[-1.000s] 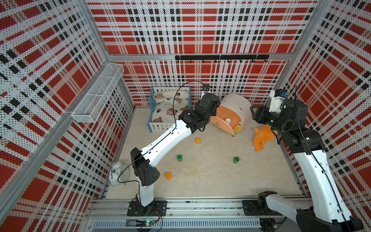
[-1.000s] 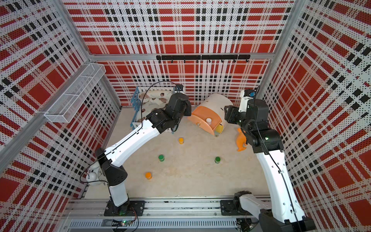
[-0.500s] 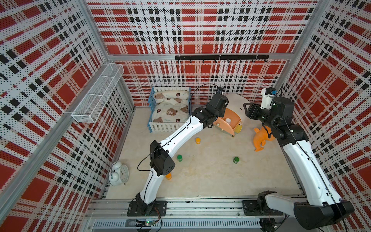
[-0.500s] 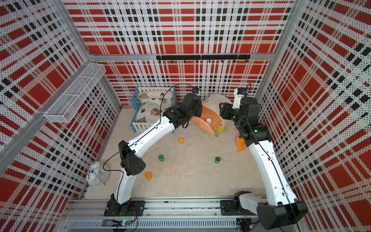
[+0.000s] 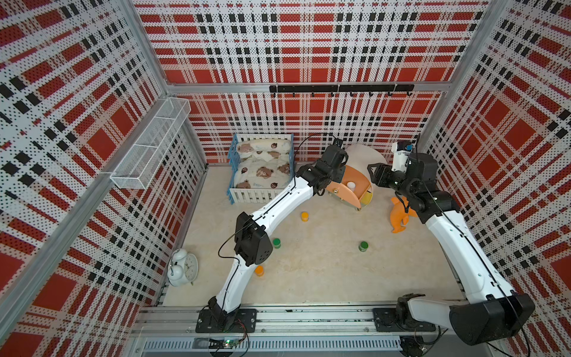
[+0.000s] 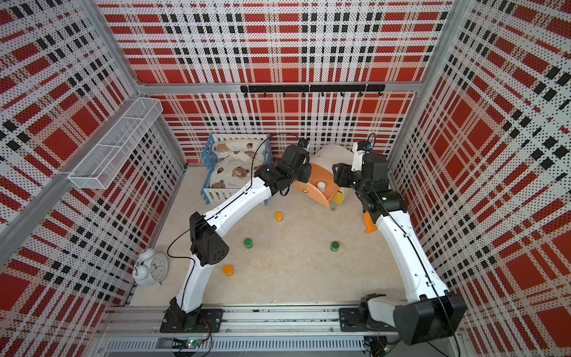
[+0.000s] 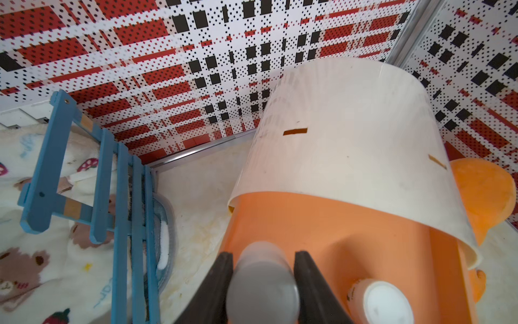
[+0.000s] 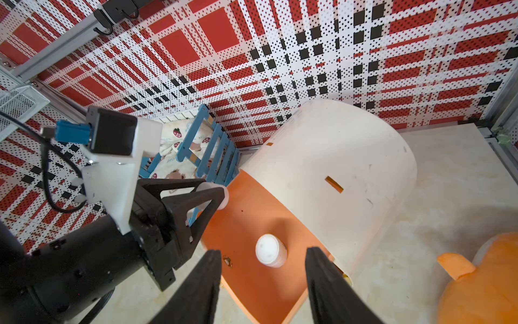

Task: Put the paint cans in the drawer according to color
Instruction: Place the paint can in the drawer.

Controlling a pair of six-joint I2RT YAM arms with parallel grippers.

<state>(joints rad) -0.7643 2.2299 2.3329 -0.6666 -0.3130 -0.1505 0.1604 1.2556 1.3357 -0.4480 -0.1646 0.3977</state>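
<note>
Left jaws clamp a white paint can [image 7: 263, 280] at the orange drawer [image 5: 344, 194].
Right jaws gape empty above a second white can [image 8: 269, 249] inside, upper centre-right in both top views.

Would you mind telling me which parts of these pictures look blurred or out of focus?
Left wrist view: the held can in the left gripper is a grey, out-of-focus blur; the drawer behind is sharper. Right wrist view: the right gripper is soft, the white can crisp. Both top views: sharp, evenly lit.
</note>
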